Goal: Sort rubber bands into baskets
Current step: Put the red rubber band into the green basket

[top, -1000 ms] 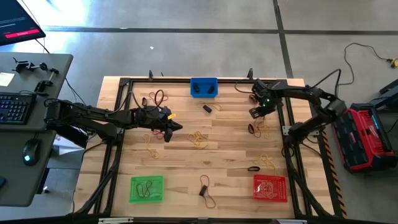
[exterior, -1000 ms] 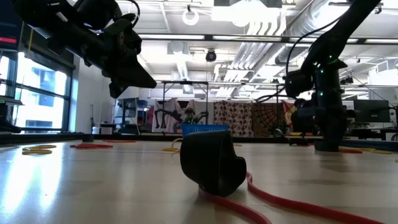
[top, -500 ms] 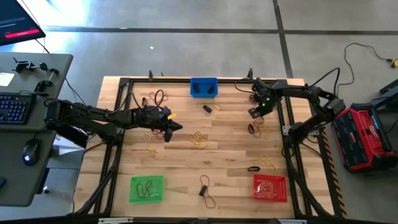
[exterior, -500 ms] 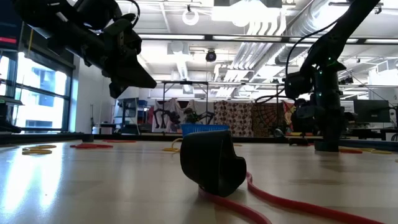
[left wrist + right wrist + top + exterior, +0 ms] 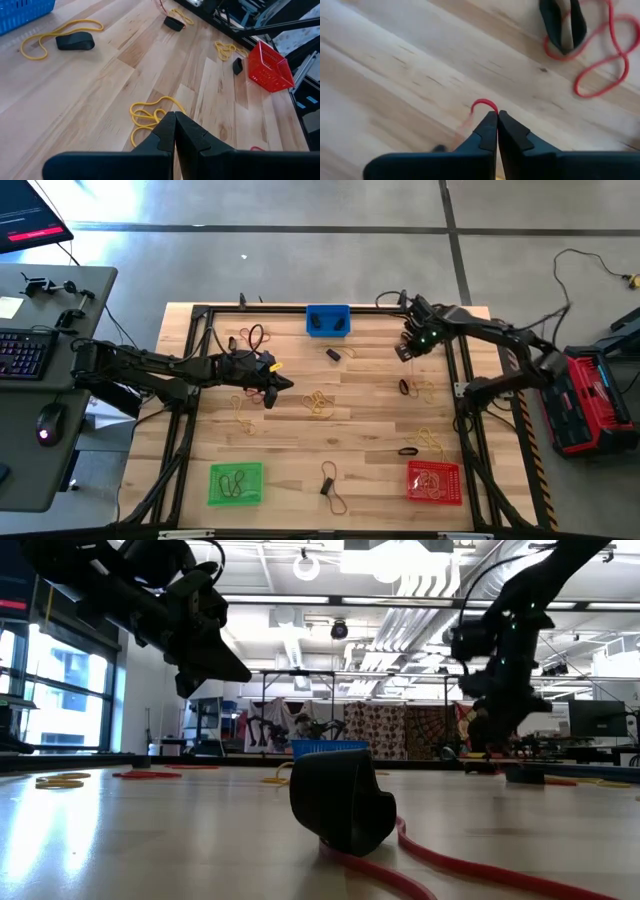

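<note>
Red rubber band (image 5: 484, 104): pinched in my right end effector (image 5: 496, 122), raised off the desk (image 5: 370, 410). Left end effector (image 5: 174, 129) closed, empty. Risk: thin hold, band could slip free.

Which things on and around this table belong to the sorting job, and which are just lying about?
Job:
- blue basket, green basket, red basket
- loose rubber bands, e.g. yellow cluster
- red band pinched in the shut right gripper
- left gripper, shut, over the table

Lying about:
- keyboard and mouse on the side desk
- red case on the floor
</note>
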`<state>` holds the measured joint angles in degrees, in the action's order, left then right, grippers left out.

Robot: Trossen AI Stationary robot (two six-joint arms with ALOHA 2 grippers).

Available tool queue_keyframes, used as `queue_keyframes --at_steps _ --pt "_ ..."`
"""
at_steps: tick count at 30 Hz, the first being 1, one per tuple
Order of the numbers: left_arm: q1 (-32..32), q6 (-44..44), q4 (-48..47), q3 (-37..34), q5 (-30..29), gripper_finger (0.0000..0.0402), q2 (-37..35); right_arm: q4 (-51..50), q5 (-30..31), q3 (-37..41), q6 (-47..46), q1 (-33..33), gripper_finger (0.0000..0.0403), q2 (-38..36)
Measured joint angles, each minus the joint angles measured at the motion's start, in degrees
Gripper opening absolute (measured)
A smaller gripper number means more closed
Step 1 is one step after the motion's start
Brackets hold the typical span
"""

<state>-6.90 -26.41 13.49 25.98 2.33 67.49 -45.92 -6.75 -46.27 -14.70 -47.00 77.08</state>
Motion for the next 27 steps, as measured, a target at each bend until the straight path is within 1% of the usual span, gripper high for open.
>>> queue_keyframes --at_steps 7,14,18,21,27 --pt "0.0 0.0 0.1 0.0 0.0 0.0 0.0 1.0 0.0 -1.5 -4.3 5.4 0.0 -5.8" --pt "0.0 0.2 0.7 0.0 -0.2 0.0005 0.0 4.3 0.5 -2.9 -9.6 12.2 0.0 -9.2" --pt "0.0 0.6 4.6 0.0 -0.3 0.0023 0.0 6.6 0.9 -4.4 -11.0 16.6 0.0 -9.3" --pt "0.0 0.5 7.9 0.0 -1.0 0.0041 0.0 8.2 2.4 -5.6 -11.7 19.9 0.0 -9.3" --pt "0.0 0.2 8.1 2.7 -1.9 0.0077 0.0 11.0 5.7 -8.1 -14.7 25.1 0.0 -9.3"
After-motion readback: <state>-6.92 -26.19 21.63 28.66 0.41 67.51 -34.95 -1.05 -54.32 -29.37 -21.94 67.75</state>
